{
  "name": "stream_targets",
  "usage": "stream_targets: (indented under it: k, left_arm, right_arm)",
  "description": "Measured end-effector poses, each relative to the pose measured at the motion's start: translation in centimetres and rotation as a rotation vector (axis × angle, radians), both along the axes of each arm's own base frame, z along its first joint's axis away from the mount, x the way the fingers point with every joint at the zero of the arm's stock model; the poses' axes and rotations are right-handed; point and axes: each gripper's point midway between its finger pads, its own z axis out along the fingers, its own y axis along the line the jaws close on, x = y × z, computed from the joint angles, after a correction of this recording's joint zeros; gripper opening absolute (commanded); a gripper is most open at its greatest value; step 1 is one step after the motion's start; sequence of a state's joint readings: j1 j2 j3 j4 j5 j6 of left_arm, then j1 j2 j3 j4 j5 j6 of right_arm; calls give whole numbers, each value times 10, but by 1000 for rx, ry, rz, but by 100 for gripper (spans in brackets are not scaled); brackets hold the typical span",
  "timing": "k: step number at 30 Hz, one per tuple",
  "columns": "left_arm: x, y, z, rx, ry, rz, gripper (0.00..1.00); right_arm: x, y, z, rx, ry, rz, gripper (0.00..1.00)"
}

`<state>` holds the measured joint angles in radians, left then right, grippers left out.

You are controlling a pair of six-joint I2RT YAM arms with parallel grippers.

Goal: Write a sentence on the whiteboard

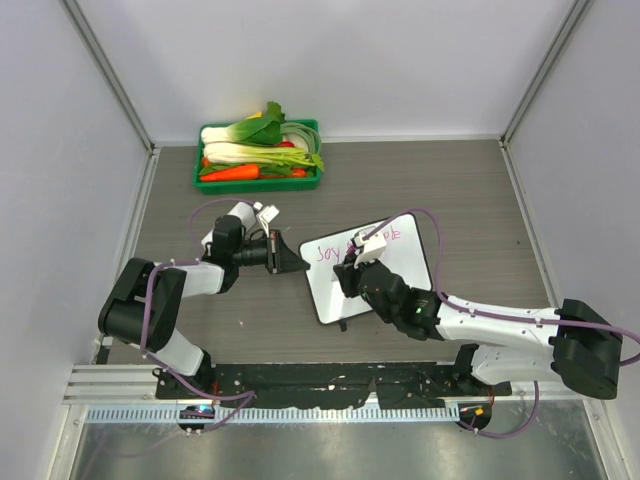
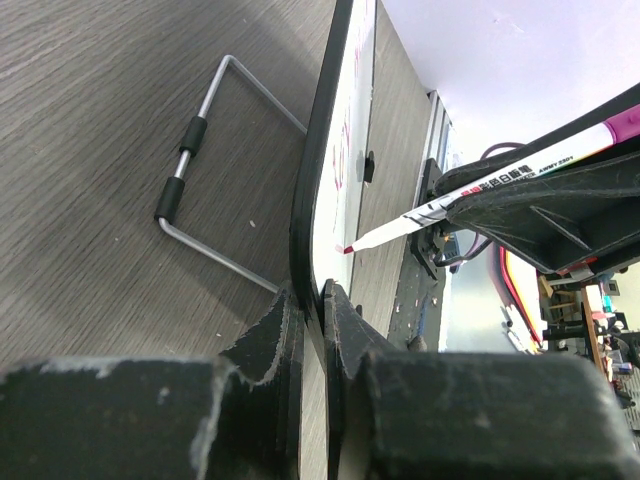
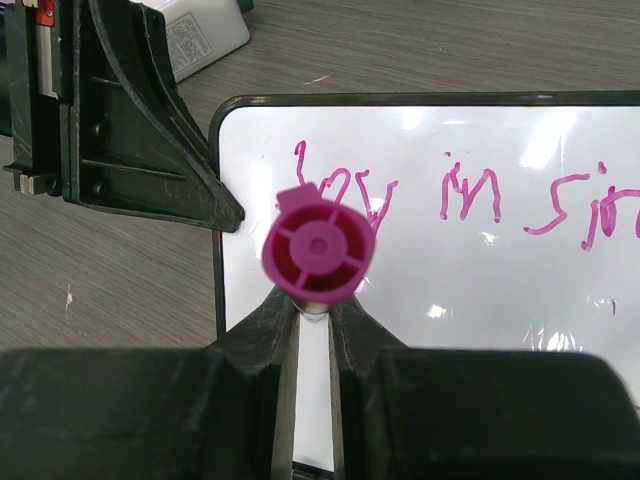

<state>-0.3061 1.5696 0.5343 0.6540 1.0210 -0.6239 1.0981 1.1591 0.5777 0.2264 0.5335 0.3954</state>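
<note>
The whiteboard [image 1: 395,265] stands tilted on the table in front of both arms. My left gripper [image 1: 298,262] is shut on its left edge; in the left wrist view the two fingers [image 2: 275,330] pinch the dark rim [image 2: 312,180]. My right gripper [image 1: 355,265] is shut on a white marker [image 1: 372,237] with a magenta end [image 3: 318,245]. The marker's tip [image 2: 346,248] sits at the board's face. The sentence [image 3: 470,195] runs in pink letters across the top of the board [image 3: 480,310], reading roughly "Joy in sim", its right end cut off.
A green tray [image 1: 258,186] of vegetables lies at the back, beyond the left arm. The board's wire stand [image 2: 190,150] rests on the wooden table behind the board. A white labelled bottle lies behind the left arm. Enclosure walls close three sides.
</note>
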Motion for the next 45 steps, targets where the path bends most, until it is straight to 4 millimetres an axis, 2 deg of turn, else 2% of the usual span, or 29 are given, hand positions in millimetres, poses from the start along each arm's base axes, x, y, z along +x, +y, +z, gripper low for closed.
stream_targets:
  k: [22,45]
  left_arm:
    - [0,0,0,0,0,0,0]
    - [0,0,-1,1,3,1,0]
  right_arm:
    - [6,-9,1,3,-12,-73,2]
    - [0,-13,-5,9,0,-57,1]
